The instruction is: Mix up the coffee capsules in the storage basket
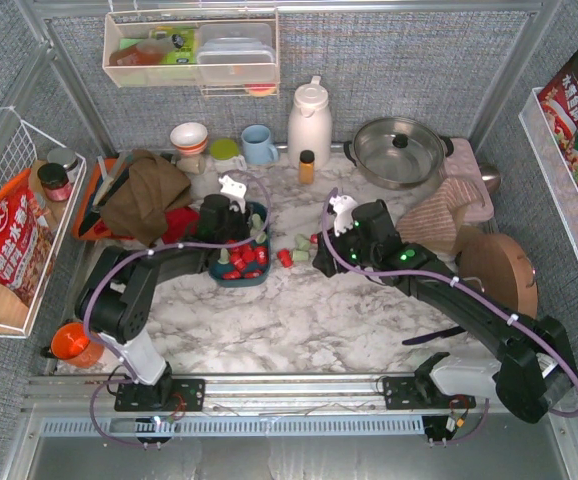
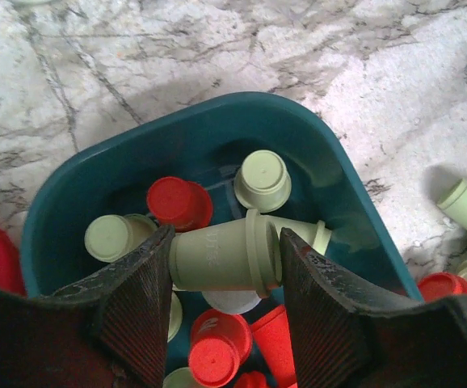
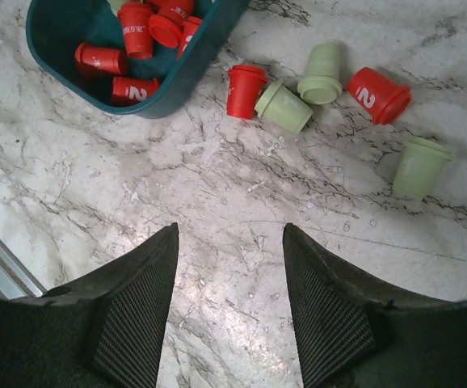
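Left gripper (image 2: 224,260) pinching a pale mint-green tapered capsule (image 2: 211,259), we are poising it over the dark teal plastic basket (image 2: 209,121) for mixing; right gripper (image 3: 229,242) gaping empty.

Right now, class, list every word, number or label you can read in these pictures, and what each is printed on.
"2": loose red capsule on the table.
"2": red capsule inside the storage basket.
Raised print on the gripped green capsule: unreadable.
Red packets: Chinese print, too small.
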